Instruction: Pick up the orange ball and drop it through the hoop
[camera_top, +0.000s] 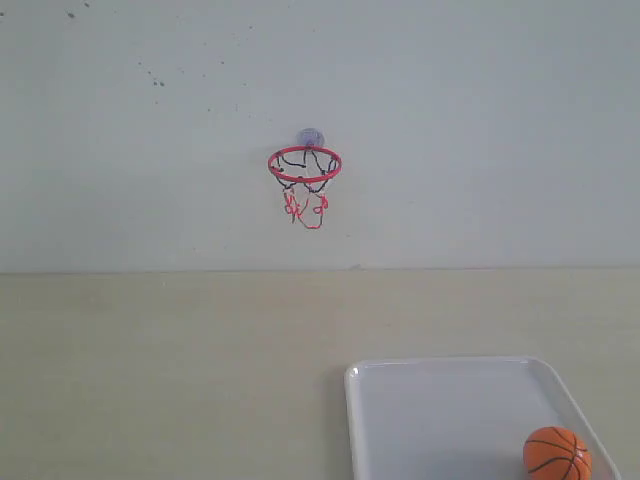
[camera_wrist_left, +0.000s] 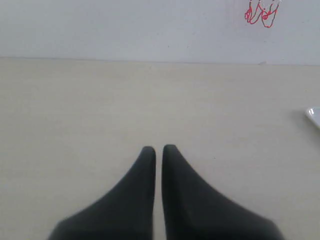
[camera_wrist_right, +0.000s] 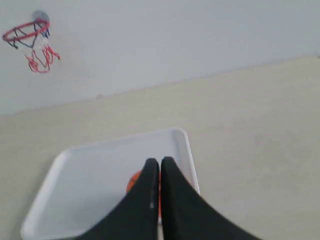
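Observation:
The orange ball (camera_top: 557, 453) with black seams lies in the near right corner of a white tray (camera_top: 440, 400). The hoop (camera_top: 304, 165), a red ring with a black-and-red net under a greyish suction cup, hangs on the back wall. In the right wrist view my right gripper (camera_wrist_right: 160, 162) is shut with nothing held, hovering over the tray (camera_wrist_right: 90, 170); only a sliver of the ball (camera_wrist_right: 133, 181) peeks out behind its fingers, and the hoop (camera_wrist_right: 27, 35) shows far off. My left gripper (camera_wrist_left: 158, 149) is shut and empty over bare table. Neither gripper shows in the exterior view.
The beige table (camera_top: 170, 370) runs back to a pale wall (camera_top: 480, 120). In the left wrist view a corner of the tray (camera_wrist_left: 314, 114) and the bottom of the net (camera_wrist_left: 261, 14) are at the picture's edges.

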